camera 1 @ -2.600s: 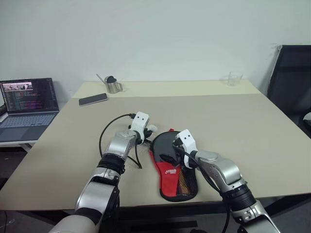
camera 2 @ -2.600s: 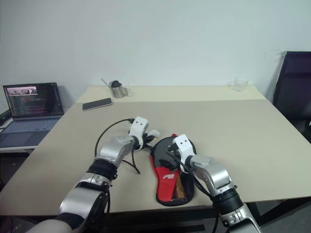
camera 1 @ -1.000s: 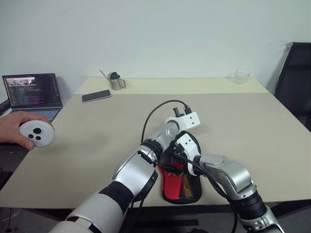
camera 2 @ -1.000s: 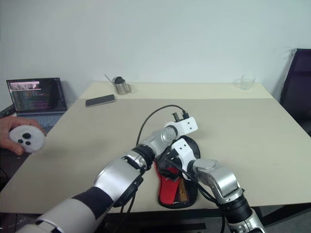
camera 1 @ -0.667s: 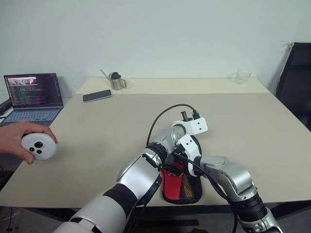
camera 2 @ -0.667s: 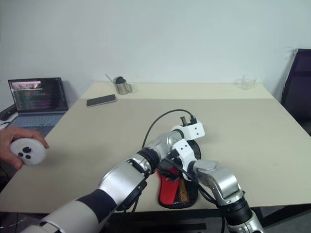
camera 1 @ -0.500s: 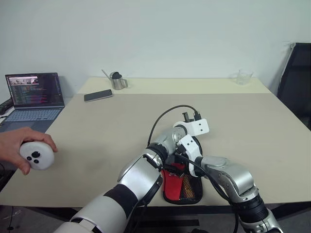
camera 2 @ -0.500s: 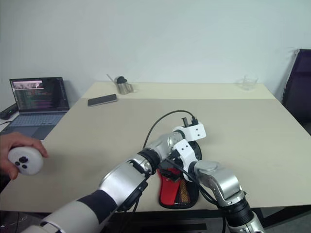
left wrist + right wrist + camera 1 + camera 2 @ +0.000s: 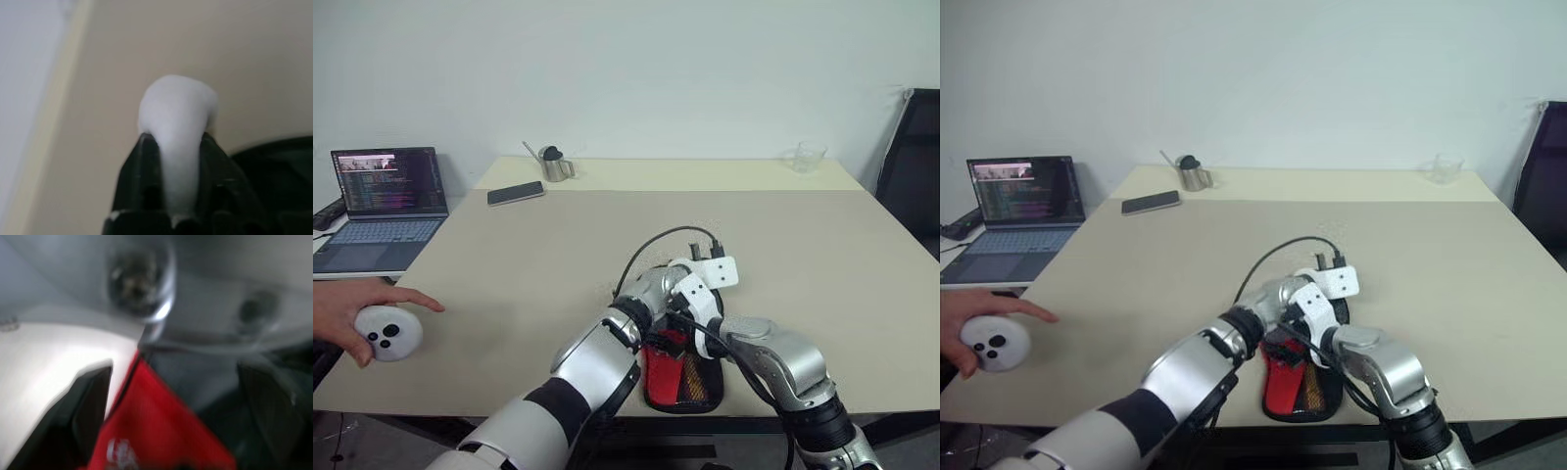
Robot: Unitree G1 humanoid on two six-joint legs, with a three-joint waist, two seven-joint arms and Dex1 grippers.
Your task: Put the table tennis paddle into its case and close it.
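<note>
The case [image 9: 680,372] lies flat at the near edge of the counter [image 9: 803,255], red lower part with its mesh pocket towards the robot, black round end away from it. Both arms crowd right over it, covering most of the black upper half, so whether the paddle sits inside cannot be made out. The right gripper [image 9: 171,396] hangs just above the red fabric, its two black fingers [image 9: 90,396] spread wide apart with nothing between them. The left gripper [image 9: 172,142] reaches across beyond the case's round end, and its jaws pinch a small white lump [image 9: 178,107], soft-looking, bulging out past the fingertips. A black curve of the case edge shows just beside that lump. There is a white logo on the red part, too small and blurred to read. Out to the left, a person's hand [image 9: 347,308] rests on a white round device [image 9: 386,333]. Further back sit a laptop [image 9: 382,201], a phone [image 9: 516,194], a metal cup [image 9: 552,164] and a clear glass [image 9: 808,157].
</note>
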